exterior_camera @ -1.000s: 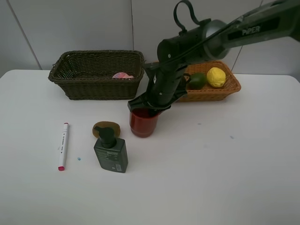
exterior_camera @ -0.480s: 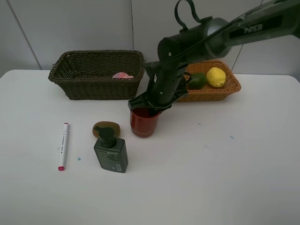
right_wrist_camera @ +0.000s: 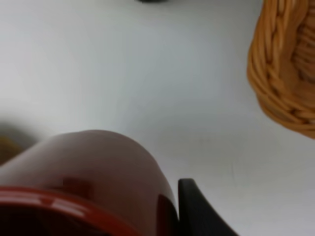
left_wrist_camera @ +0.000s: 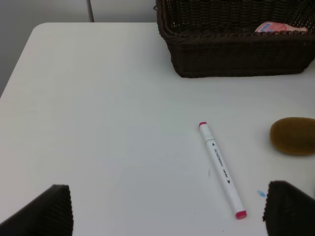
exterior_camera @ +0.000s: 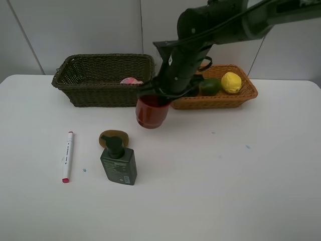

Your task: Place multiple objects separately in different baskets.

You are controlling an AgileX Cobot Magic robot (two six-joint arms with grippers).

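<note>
**Fig. Red cup lifted clear and on its way.** My right gripper point(exterior_camera: 158, 100) is clamped on the rim of the red cup point(exterior_camera: 150, 114). The right wrist view shows one dark finger point(right_wrist_camera: 197, 211) pressed against the outside of the cup wall.

A second ago the cup stood on the table point(exterior_camera: 225, 175) just beside the kiwi point(exterior_camera: 108, 135) and the pump bottle point(exterior_camera: 119, 163). It now hangs higher and farther back, in front of the gap between the dark basket point(exterior_camera: 100, 94) and the tan basket point(exterior_camera: 220, 102). I take the pick as done and the carry as begun.

The dark basket holds the pink bottle point(exterior_camera: 131, 81), and the tan one holds the lemon point(exterior_camera: 231, 82) and the avocado point(exterior_camera: 210, 86) (fruit only, it seems). On that sorting I judge the dark basket to be the cup's place.

My left gripper point(left_wrist_camera: 170, 214) hangs empty with its fingers spread wide, above the marker point(left_wrist_camera: 221, 169). The marker, kiwi and pump bottle are left to sort.
</note>
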